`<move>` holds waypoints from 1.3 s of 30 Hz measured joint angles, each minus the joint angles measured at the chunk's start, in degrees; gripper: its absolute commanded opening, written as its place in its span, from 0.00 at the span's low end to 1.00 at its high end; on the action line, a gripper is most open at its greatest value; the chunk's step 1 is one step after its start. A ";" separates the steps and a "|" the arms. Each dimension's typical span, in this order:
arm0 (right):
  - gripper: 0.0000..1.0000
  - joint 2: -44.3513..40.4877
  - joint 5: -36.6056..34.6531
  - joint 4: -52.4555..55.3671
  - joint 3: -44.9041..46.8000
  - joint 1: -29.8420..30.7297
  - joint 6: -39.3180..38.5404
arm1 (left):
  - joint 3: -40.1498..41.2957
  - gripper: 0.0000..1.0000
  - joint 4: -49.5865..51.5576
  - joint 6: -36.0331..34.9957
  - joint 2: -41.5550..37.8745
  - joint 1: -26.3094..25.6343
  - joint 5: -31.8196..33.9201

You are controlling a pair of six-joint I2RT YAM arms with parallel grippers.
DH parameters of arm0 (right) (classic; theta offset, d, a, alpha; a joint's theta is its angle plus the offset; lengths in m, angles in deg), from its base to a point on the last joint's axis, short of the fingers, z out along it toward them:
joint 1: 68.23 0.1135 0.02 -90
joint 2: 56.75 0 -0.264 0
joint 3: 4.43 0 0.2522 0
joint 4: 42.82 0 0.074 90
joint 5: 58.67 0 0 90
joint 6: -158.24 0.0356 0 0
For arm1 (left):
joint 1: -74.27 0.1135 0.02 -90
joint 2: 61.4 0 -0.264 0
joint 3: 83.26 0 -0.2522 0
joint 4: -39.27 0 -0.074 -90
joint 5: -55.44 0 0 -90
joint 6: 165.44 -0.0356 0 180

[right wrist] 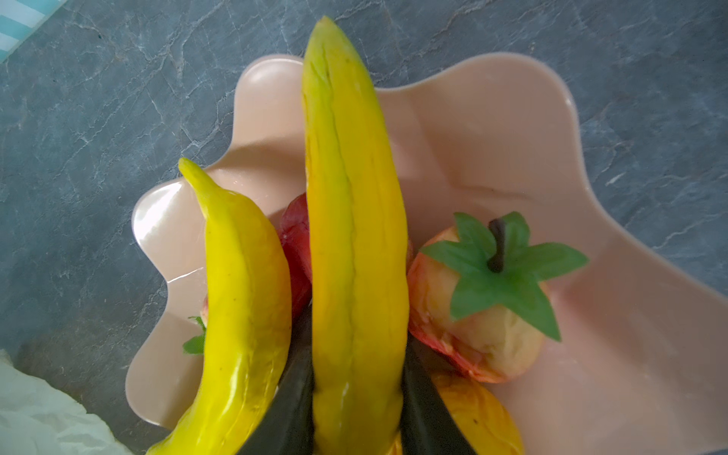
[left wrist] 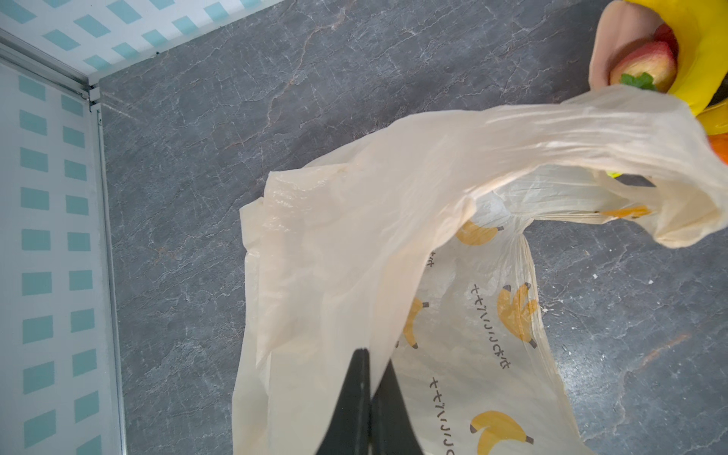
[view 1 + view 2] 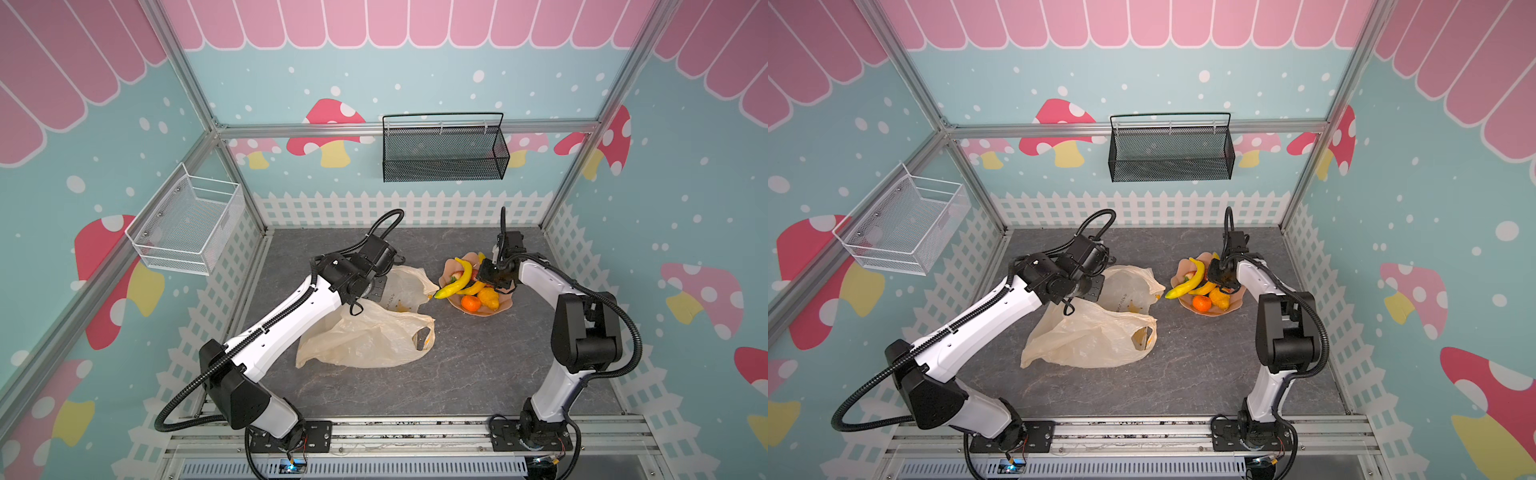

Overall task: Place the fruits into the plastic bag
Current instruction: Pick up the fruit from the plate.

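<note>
The cream plastic bag point(image 3: 370, 336) point(image 3: 1092, 336) lies crumpled at mid-table, printed with small bananas point(image 2: 516, 311). My left gripper point(image 2: 370, 354) point(image 3: 380, 291) is shut on the bag's upper edge and holds it off the table. To the right of the bag, a pink scalloped bowl point(image 3: 505, 301) point(image 1: 512, 130) holds the fruits: a tangerine point(image 3: 471, 303), a lumpy yellow-orange fruit point(image 3: 489, 299), a long banana point(image 3: 459, 276) and a red green-leafed fruit point(image 1: 484, 342). My right gripper point(image 1: 356, 331) point(image 3: 490, 276) is over the bowl. Its fingers point(image 1: 299, 394) press both sides of a second banana point(image 1: 350, 197).
A white mesh basket point(image 3: 189, 220) hangs on the left wall and a black mesh basket point(image 3: 444, 149) on the back wall. Both arm bases sit on an aluminium rail point(image 3: 395, 432) at the front edge. Grey table point(image 3: 457, 374) lies between the bag and the right arm.
</note>
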 measured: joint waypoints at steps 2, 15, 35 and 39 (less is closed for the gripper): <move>0.25 -0.44 -0.02 0.07 0.00 0.00 0.00 | -0.02 0.00 0.00 -0.35 0.00 0.13 -0.02; 0.23 -5.66 -1.75 1.40 -3.98 0.00 0.15 | -0.07 0.00 0.00 -0.87 0.22 0.66 -0.04; 0.14 -27.34 9.55 -5.25 -0.31 0.28 -6.16 | -0.07 0.00 -0.02 -0.85 0.42 0.74 -0.28; 0.16 -33.66 11.08 -9.44 2.91 3.28 -8.07 | -0.07 0.00 -0.02 -0.83 0.42 1.05 -1.03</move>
